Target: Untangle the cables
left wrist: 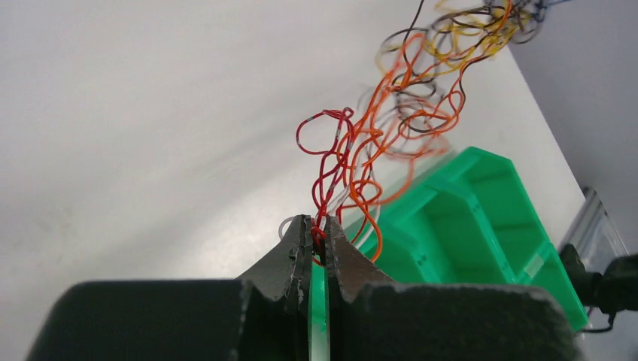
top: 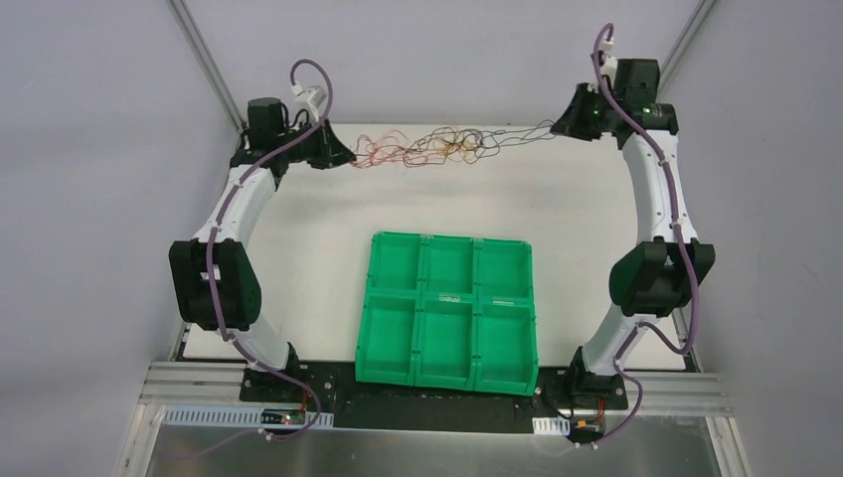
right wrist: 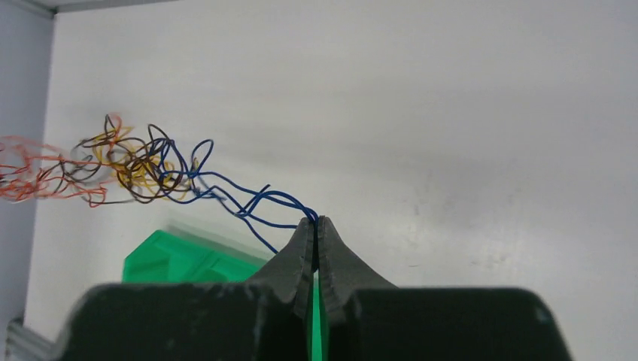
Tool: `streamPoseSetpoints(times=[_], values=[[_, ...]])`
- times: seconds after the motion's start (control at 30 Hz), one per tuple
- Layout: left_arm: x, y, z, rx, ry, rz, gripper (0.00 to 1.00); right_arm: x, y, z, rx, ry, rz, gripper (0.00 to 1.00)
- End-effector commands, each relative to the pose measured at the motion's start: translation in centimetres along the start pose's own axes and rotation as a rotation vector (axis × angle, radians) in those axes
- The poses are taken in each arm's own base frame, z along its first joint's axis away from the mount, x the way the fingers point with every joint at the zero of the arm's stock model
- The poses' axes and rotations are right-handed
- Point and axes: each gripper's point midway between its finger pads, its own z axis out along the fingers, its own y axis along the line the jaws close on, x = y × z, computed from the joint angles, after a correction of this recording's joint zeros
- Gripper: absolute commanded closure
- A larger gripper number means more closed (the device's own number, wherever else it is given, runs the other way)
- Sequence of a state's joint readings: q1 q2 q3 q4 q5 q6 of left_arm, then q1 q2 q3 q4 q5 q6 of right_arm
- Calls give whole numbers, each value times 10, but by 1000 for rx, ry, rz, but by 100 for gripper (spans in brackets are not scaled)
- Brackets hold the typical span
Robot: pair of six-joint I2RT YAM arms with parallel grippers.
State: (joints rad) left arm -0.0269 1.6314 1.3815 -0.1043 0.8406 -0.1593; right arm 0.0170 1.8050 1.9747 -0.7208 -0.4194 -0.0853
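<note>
The cables (top: 437,146) are a tangle of thin red, orange, yellow, black and blue wires stretched in the air across the back of the table between my two grippers. My left gripper (top: 350,154) is shut on the red and orange end; in the left wrist view its tips (left wrist: 319,233) pinch red, orange and white wires (left wrist: 353,158). My right gripper (top: 557,125) is shut on the dark end; in the right wrist view its tips (right wrist: 316,223) pinch blue wires (right wrist: 256,201) that lead left into the knot (right wrist: 139,169).
A green tray (top: 447,310) with six compartments sits at the front middle of the white table. It shows below the wires in the left wrist view (left wrist: 481,218) and in the right wrist view (right wrist: 188,259). Grey walls close the back and sides.
</note>
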Motion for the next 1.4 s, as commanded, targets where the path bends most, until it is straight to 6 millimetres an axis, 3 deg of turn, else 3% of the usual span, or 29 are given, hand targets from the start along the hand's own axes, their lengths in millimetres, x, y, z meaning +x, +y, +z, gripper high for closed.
streamPoseSetpoints(times=[0.0,0.1,0.27,0.47,0.6,0.77,0.87,0.97,1.1,1.2,1.23,1.27,1.33,1.37], values=[[-4,50,-24,-200,27,-26,100,-42,-68,-52,247,-184,-59,100],[6,73,-31,-308,84,-4,100,-36,-105,-61,325,-168,-59,100],[25,139,-61,-549,163,-15,100,-26,-158,-71,417,-144,-49,100],[49,205,-102,-764,255,-18,100,-18,-203,-78,487,-120,-34,100],[64,237,-123,-878,332,-15,100,-13,-219,-79,510,-104,-33,100],[70,250,-125,-889,369,-41,100,-8,-221,-68,475,-80,-12,100],[57,225,-102,-728,306,-71,100,-6,-201,-57,372,-63,20,100],[34,198,-85,-632,244,-61,100,-10,-169,-48,258,-60,33,100],[-5,135,-62,-364,128,-90,100,-15,-114,-37,80,-51,26,100],[-29,82,-47,-164,80,-129,100,-8,-73,-23,-33,-6,-2,99],[-35,62,-41,-111,77,-115,100,-3,-63,-18,-62,15,-14,85],[-39,44,-36,-63,76,-91,100,2,-53,-12,-92,38,-29,64],[-47,14,-26,9,73,-42,100,8,-28,-3,-153,69,-59,33],[-51,1,-20,39,68,-30,100,8,-15,2,-192,74,-71,23]])
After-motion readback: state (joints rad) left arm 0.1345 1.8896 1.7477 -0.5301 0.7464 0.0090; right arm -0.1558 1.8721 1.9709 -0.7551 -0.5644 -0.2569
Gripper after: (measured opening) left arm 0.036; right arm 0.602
